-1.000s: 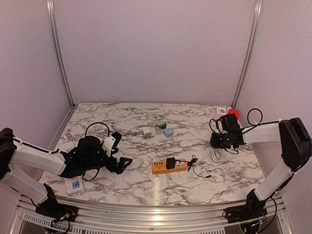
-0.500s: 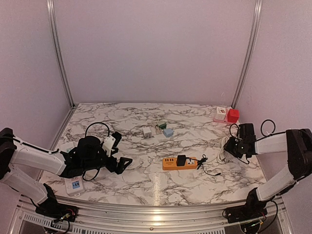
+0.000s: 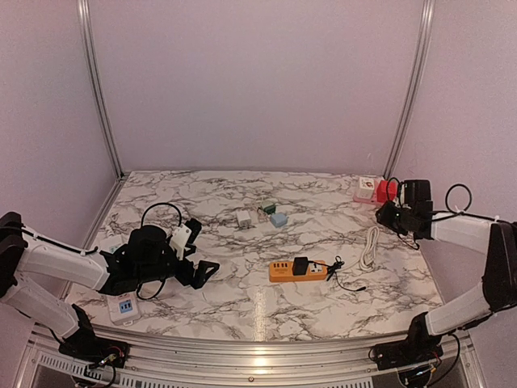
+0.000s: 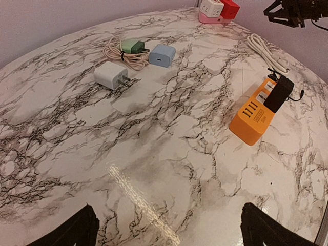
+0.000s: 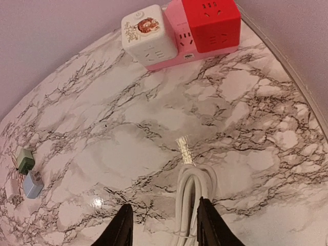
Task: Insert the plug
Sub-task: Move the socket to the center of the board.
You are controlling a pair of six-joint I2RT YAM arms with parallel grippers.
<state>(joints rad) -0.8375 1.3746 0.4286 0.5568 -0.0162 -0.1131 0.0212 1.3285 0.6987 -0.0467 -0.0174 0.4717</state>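
Glossy marble-look table (image 3: 242,311), smooth orange plastic power strip (image 3: 280,272).

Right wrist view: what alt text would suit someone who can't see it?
Two dark jaws stand apart at the bottom edge, framing a bundled white cable lying on a marble table. Beyond it sit a white socket cube, a pink socket block and a red socket cube; a green charger and a blue charger lie at left.

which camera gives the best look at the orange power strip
The left wrist view: the orange power strip appears largest there, with its socket slots and the black adapter standing on it easy to make out. The top external view shows it small, mid-table. The right wrist view does not show it at all.
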